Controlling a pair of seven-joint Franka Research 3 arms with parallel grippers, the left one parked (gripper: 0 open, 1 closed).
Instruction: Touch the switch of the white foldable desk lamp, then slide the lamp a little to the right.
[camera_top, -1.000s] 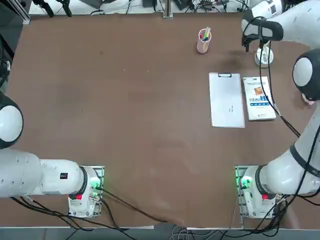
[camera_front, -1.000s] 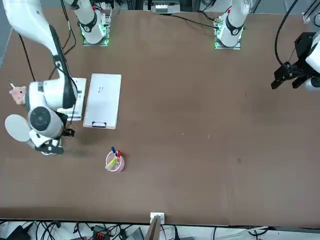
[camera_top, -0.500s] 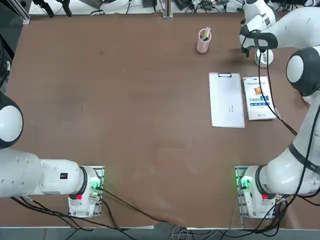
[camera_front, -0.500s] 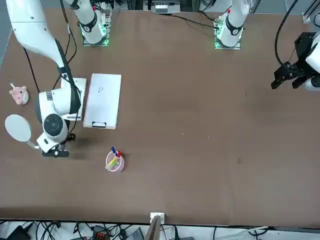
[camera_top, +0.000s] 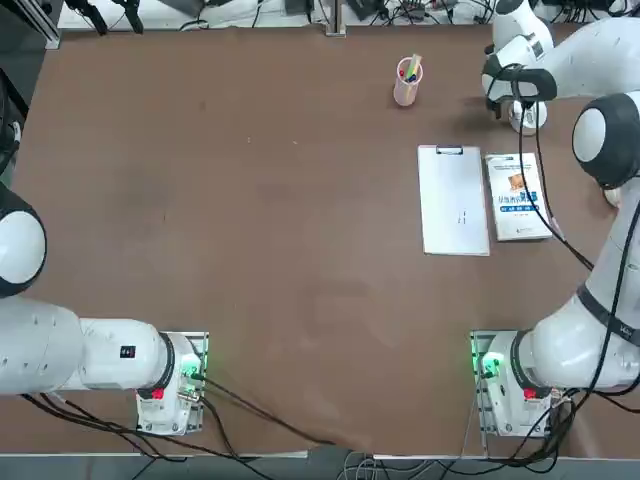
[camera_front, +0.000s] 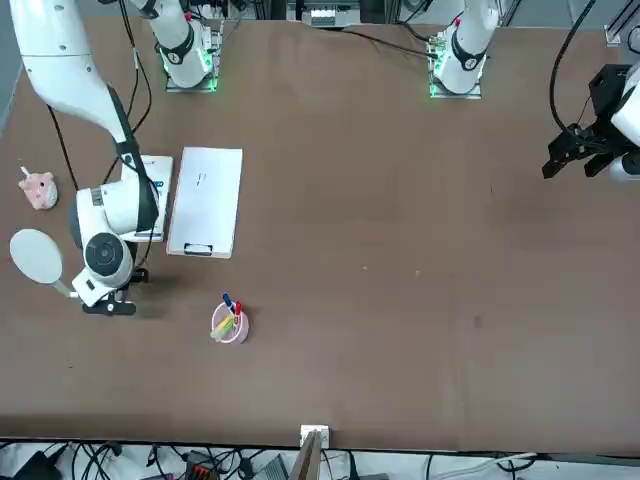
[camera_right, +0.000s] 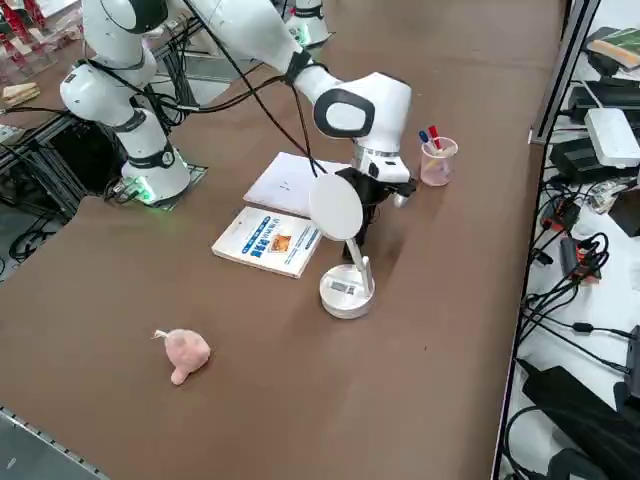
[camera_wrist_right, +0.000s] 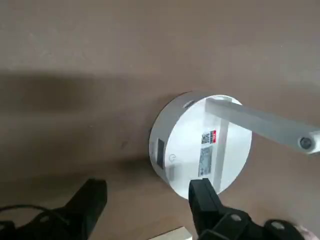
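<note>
The white foldable desk lamp (camera_right: 346, 290) stands at the far right of the table, with a round base (camera_wrist_right: 200, 145), a thin arm (camera_wrist_right: 265, 125) and a round head (camera_right: 335, 208). A small switch mark (camera_wrist_right: 172, 158) sits near the base's rim. My right gripper (camera_wrist_right: 147, 197) hangs open just above the table beside the base. One finger (camera_wrist_right: 205, 197) overlaps the base's edge, the other stands clear of it. From overhead the gripper (camera_top: 497, 102) sits just left of the base (camera_top: 528, 114). In the front view the gripper (camera_front: 110, 305) is beside the lamp head (camera_front: 35, 255).
A pink pen cup (camera_top: 407, 82) stands left of the lamp. A clipboard (camera_top: 453, 200) and a book (camera_top: 517, 196) lie nearer the robot. A pink toy (camera_right: 183, 352) lies near the right edge. Cables crowd the floor beyond the far edge.
The right wrist has shifted off the lamp's head towards the pen cup side, leaving the head in plain view. The gripper stays open. The lamp has not moved.
</note>
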